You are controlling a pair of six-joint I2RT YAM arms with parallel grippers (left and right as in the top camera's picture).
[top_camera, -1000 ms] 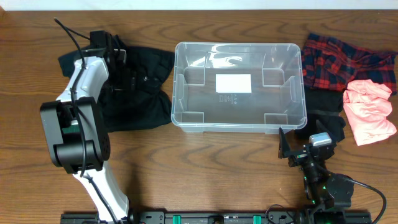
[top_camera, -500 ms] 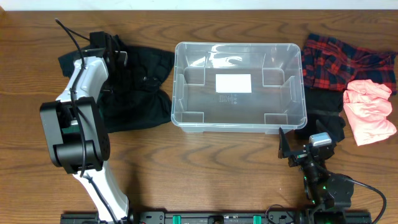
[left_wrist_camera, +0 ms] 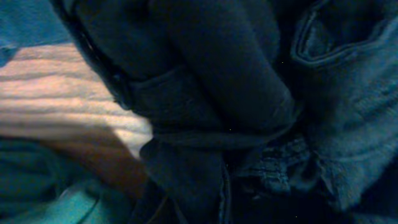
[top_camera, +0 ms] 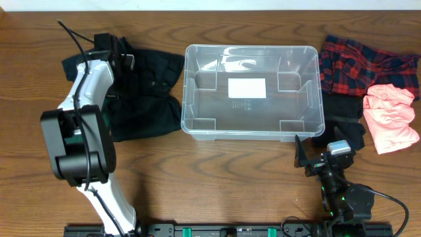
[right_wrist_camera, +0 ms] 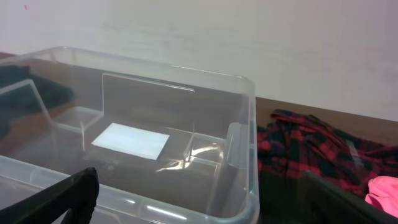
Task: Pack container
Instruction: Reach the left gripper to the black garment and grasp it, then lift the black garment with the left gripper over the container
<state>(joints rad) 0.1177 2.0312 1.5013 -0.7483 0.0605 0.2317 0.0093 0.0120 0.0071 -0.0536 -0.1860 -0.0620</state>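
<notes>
The wooden surface (top_camera: 217, 171) is carrying everything under inspection. The container (top_camera: 253, 115) is sitting at its middle, open side up and holding nothing yet, which is leaving it reachable from both sides.

To its left, a black garment (top_camera: 148, 99) is lying in a loose heap, its near edge just beside the container wall. The left arm (top_camera: 82, 99) is reaching across this heap.

To the right of the container, a red plaid garment (top_camera: 358, 62) is lying crumpled at the far edge of the surface. A folded pink garment (top_camera: 391, 118) is resting just in front of it, and a small dark item (top_camera: 345, 131) is lying near the container's front right corner. These appear to be waiting as later loads.

The left claw (top_camera: 128, 62) is clenched down into the black garment (left_wrist_camera: 211, 93). Dark folds are filling the left wrist view, so the grasp is judged to be on that cloth, ready for lifting.

The right claw (top_camera: 320, 155) is standing released and holding nothing. Its fingers (right_wrist_camera: 68, 193) are spreading wide and facing the container (right_wrist_camera: 186, 180), apparently parked clear of the left arm's work.
</notes>
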